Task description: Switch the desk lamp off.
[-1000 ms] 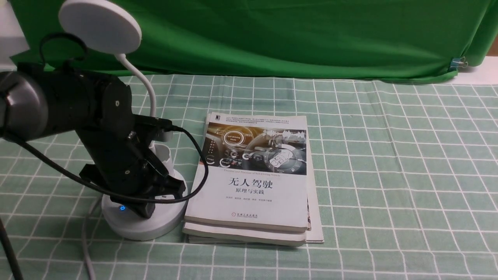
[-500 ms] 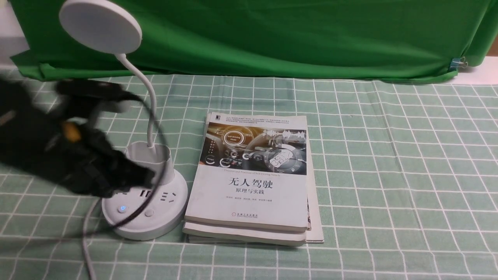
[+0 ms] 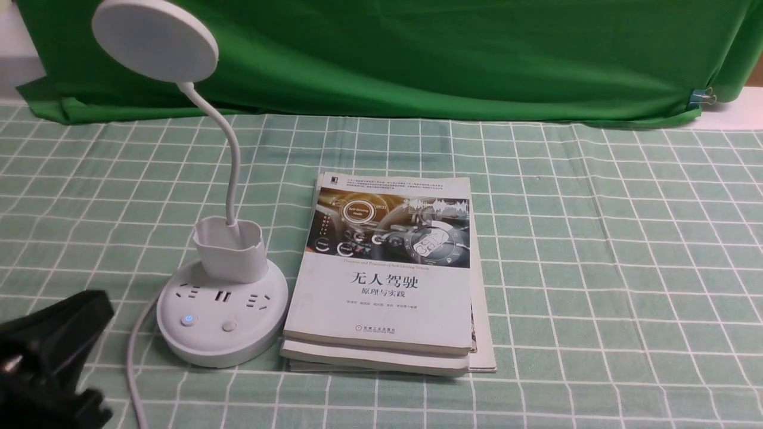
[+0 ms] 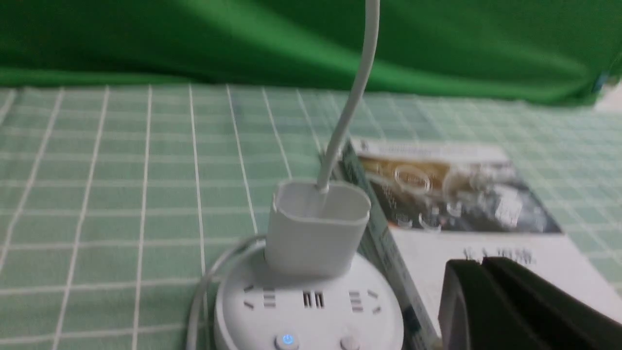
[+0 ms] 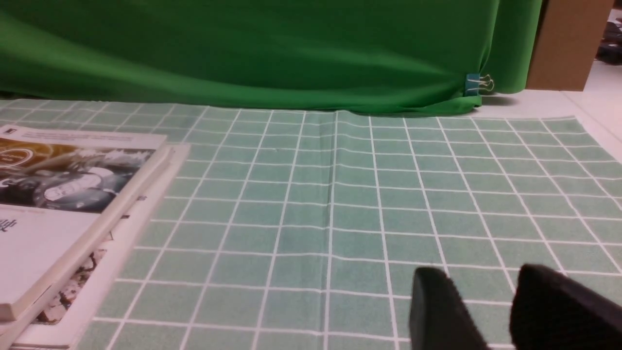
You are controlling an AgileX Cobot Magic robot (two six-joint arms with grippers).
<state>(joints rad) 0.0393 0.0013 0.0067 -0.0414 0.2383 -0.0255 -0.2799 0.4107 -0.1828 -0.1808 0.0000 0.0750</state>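
Left jaws clenched, right jaws parted. Ease the left ones clear of the desk lamp [image 3: 235, 256] beyond, seemingly unlit

On your left, the left gripper [image 3: 98, 351] is positioned nearer to you than the desk lamp [image 3: 222, 322]. The book stack [image 3: 381, 298] lies on the tablecloth [image 3: 596, 268], to the right of the gripper and just beside the lamp base.
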